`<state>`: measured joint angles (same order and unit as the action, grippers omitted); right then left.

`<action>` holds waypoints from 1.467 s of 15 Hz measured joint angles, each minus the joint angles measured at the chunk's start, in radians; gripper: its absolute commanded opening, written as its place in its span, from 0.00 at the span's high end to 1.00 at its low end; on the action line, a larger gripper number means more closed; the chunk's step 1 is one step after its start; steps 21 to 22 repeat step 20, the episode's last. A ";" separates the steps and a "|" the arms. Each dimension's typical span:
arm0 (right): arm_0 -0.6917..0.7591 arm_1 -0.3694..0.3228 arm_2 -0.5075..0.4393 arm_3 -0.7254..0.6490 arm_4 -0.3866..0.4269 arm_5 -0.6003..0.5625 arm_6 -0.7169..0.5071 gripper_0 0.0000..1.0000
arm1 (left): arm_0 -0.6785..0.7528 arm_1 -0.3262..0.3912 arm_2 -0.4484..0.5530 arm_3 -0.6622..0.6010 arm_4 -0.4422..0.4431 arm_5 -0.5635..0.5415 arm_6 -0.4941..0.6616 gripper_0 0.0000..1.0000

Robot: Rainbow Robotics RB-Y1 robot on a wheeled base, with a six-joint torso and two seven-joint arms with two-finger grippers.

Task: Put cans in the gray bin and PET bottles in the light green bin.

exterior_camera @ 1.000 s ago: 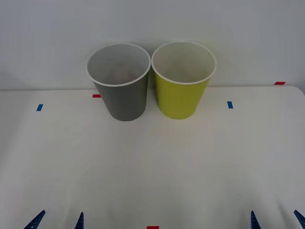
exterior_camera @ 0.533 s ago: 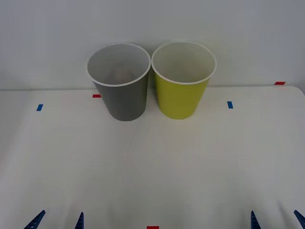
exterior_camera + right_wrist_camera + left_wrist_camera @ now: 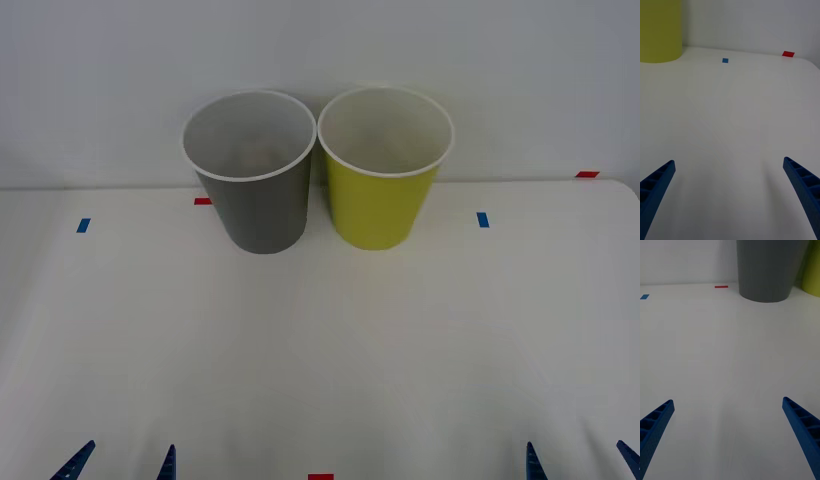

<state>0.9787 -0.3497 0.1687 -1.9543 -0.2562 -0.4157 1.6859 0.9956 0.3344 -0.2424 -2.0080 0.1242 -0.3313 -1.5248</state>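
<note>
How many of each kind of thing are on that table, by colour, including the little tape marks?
Gray bin: 1
Light green bin: 1
Blue tape marks: 2
Red tape marks: 3
Blue robot grippers, left and right, both open at the near edge: 2
Total: 9

You've got two bins side by side at upper centre of the front view, standing upright at the far edge of the table (image 3: 320, 350). The gray bin (image 3: 255, 190) is on the left, the light green bin (image 3: 383, 185) on the right, rims just about touching. Down at the bottom edge, your left gripper (image 3: 120, 464) sits lower left and your right gripper (image 3: 578, 463) lower right, both well apart from the bins, with bare table between.
</note>
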 measured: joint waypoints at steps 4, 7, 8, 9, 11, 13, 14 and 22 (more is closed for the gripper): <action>0.000 0.000 0.000 0.000 0.000 0.000 0.000 0.00 | 0.000 0.000 0.000 0.000 0.000 0.000 0.000 0.00; 0.000 0.000 0.000 0.000 0.000 0.000 0.000 0.00 | 0.000 0.000 0.000 0.000 0.000 0.000 0.000 0.00; 0.000 0.000 0.000 0.000 0.000 0.000 0.000 0.00 | 0.000 0.000 0.000 0.000 0.000 0.000 0.000 0.00; 0.000 0.000 0.000 0.000 0.000 0.000 0.000 0.00 | 0.000 0.000 0.000 0.000 0.000 0.000 0.000 0.00; 0.000 0.000 0.000 0.000 0.000 0.000 0.000 0.00 | 0.000 0.000 0.000 0.000 0.000 0.000 0.000 0.00; 0.000 0.000 0.000 0.000 0.000 0.000 0.000 0.00 | 0.000 0.000 0.000 0.000 0.000 0.000 0.000 0.00; 0.000 0.000 0.000 0.000 0.000 0.000 0.000 0.00 | 0.000 0.000 0.000 0.000 0.000 0.000 0.000 0.00; 0.000 0.000 0.000 0.000 0.000 0.000 0.000 0.00 | 0.000 0.000 0.000 0.000 0.000 0.000 0.000 0.00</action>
